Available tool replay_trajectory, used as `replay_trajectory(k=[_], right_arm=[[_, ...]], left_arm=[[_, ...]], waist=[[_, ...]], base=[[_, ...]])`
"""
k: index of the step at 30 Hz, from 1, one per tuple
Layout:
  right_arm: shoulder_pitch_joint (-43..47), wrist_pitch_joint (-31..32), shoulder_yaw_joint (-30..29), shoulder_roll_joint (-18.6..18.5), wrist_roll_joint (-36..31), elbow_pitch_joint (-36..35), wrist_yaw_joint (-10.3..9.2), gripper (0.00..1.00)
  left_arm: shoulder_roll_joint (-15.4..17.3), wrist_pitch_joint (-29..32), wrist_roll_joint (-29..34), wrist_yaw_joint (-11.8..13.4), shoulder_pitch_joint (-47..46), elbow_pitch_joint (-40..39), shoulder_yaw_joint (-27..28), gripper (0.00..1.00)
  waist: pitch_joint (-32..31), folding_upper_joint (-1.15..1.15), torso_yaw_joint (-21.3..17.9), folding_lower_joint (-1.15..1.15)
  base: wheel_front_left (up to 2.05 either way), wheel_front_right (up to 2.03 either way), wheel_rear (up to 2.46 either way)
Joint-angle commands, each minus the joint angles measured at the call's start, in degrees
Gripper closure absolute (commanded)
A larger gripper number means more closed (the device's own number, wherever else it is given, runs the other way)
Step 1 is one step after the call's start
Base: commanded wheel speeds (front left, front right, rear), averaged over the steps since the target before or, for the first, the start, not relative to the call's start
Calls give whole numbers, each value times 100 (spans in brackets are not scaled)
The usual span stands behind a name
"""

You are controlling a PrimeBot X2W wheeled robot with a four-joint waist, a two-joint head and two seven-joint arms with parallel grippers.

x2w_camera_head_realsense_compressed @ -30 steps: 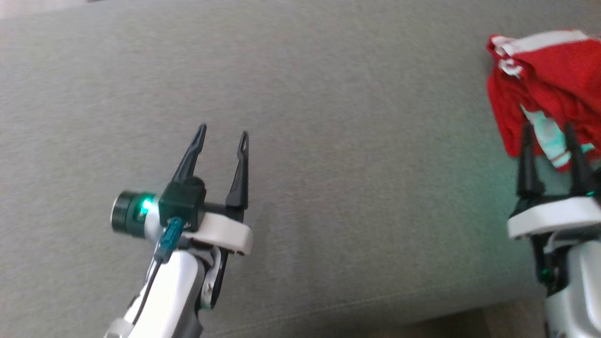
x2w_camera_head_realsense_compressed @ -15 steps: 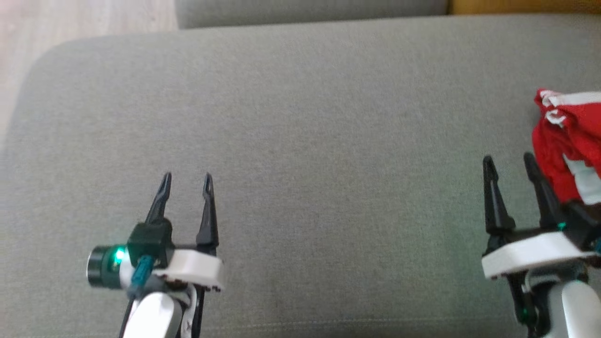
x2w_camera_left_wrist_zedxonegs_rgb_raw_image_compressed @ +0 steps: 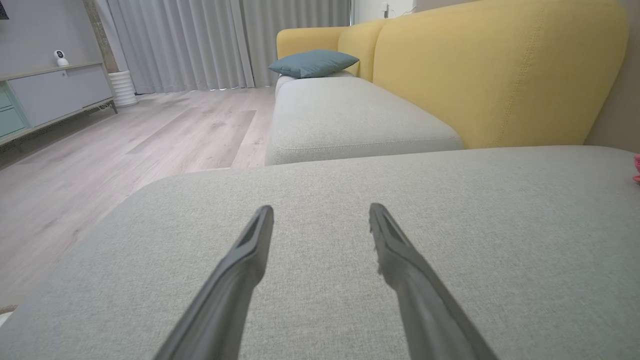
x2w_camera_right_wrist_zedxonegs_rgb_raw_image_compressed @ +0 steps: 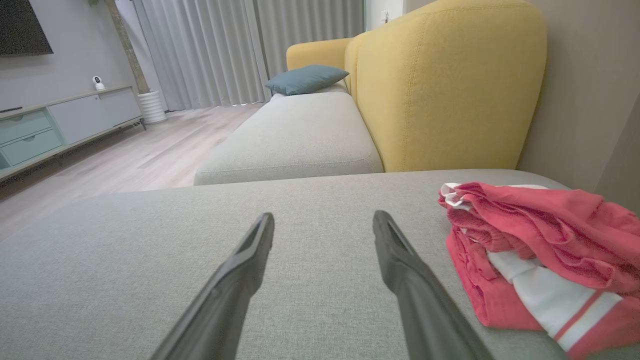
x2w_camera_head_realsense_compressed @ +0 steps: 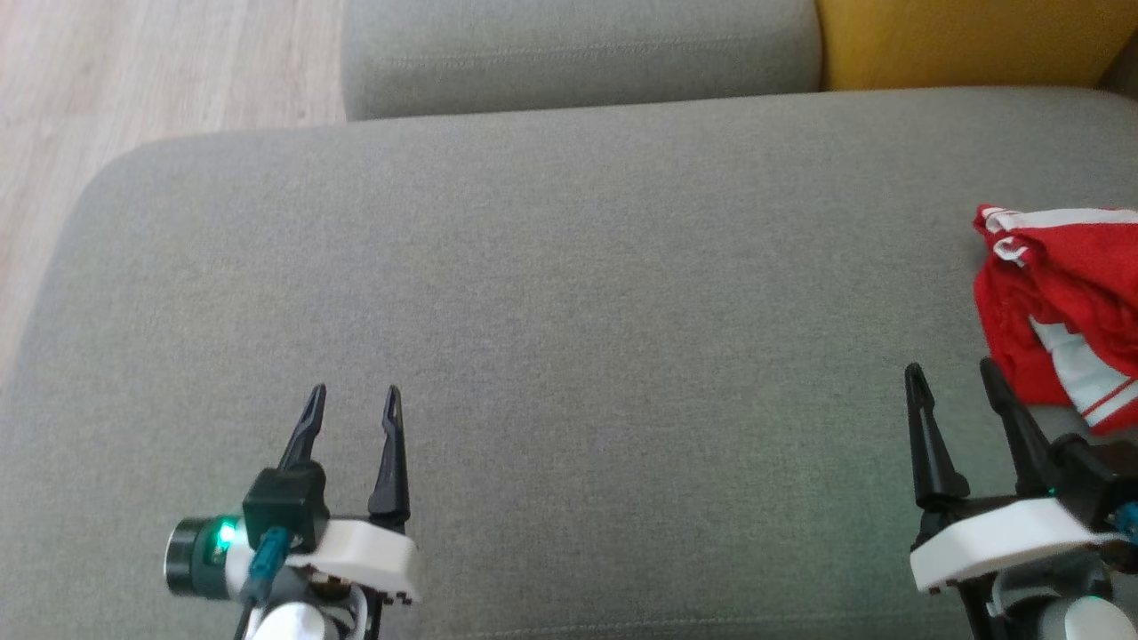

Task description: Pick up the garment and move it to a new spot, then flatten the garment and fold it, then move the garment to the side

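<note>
garment (x2w_camera_head_realsense_compressed: 1067, 293) cut by right edge

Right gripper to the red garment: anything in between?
Nothing visible. The right gripper is open and holds nothing, low over the grey cushion. The garment lies crumpled just to the right of its fingers, with only cushion fabric showing between them in the right wrist view.

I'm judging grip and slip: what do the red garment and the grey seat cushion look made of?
The red garment: soft, matte knit or terry-like cloth, given its fuzzy, crumpled folds; its white striped part looks smoother. The grey seat cushion: matte woven upholstery fabric, fine weave grain visible.
</note>
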Motion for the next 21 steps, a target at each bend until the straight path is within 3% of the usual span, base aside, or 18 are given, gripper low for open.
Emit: replay_trajectory(k=[1,21], right_arm=[[-61,32,122,-20,-29,-282,21,0],[50,93,172,-14,91,-289,21,0]], left_arm=[[126,-1,-34,31,-123,-169,211,0],[217,142,-115,204,-5,-148,249,0]], waist=[[-87,0,-27,0],[-211,0,44,0]], base=[[0,0,0],[0,0,0]])
